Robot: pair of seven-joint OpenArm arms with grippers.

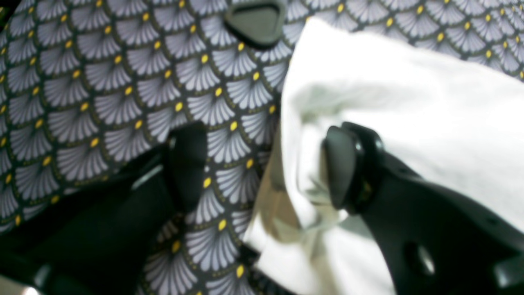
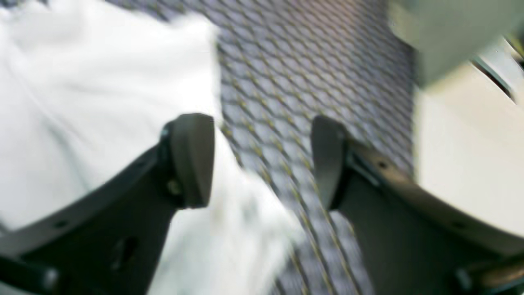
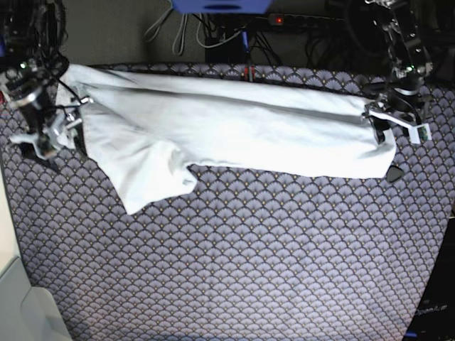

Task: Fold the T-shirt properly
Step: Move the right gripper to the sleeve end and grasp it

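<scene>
The white T-shirt point(image 3: 234, 128) lies stretched in a long band across the far half of the table, with one part point(image 3: 153, 181) spreading toward the front on the left. My left gripper point(image 3: 384, 138) is at the shirt's right end. In the left wrist view the left gripper point(image 1: 266, 168) has its jaws wide apart, the T-shirt point(image 1: 409, 102) edge bunched in the gap against one finger point(image 1: 342, 168). My right gripper point(image 3: 53, 138) is at the shirt's left end. In the blurred right wrist view the right gripper point(image 2: 260, 164) is open beside the T-shirt point(image 2: 82, 102) edge.
A purple-grey scallop-patterned cloth point(image 3: 249, 249) covers the table. A small black triangular piece point(image 3: 393, 172) lies on it just in front of the shirt's right end, also at the top of the left wrist view point(image 1: 258, 20). Cables and a power strip point(image 3: 298, 20) run behind the table.
</scene>
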